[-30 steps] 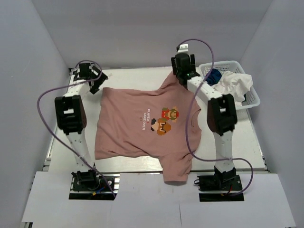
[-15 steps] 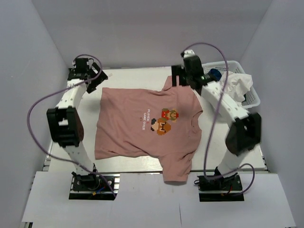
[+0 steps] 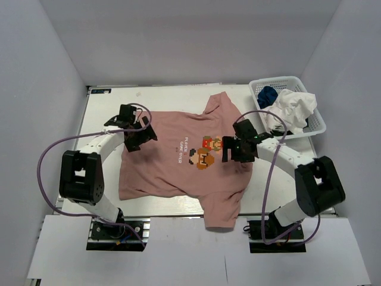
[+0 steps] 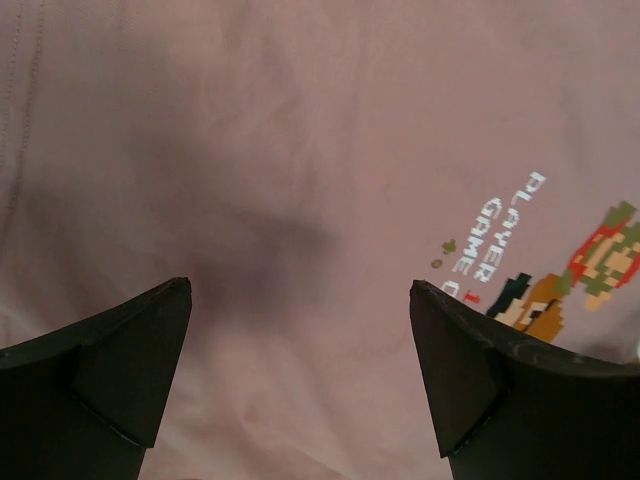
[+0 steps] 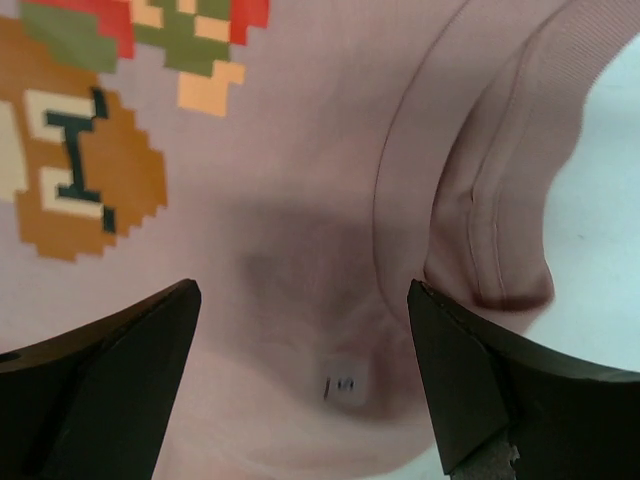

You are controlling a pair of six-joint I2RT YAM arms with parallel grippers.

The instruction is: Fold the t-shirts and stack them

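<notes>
I see both arms are the same build. Left arm [image 3: 79,177], right arm [image 3: 318,186]: white links, blocky black joint housings. A purple cable loops off each: left cable [image 3: 40,170], right cable [image 3: 269,173]. Bases [image 3: 113,228] black. Left gripper [image 3: 138,136] and right gripper [image 3: 233,149] black; fingers [image 4: 130,360] are matte black wedges.

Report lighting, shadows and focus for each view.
Top view: even, soft light, no glare, the pink shirt sharp. Left wrist view: a diffuse dark shadow on it ahead of the open left gripper, whose fingers are soft-edged. Right wrist view: a similar shadow beside the collar; the open right gripper shows as flat black.
</notes>
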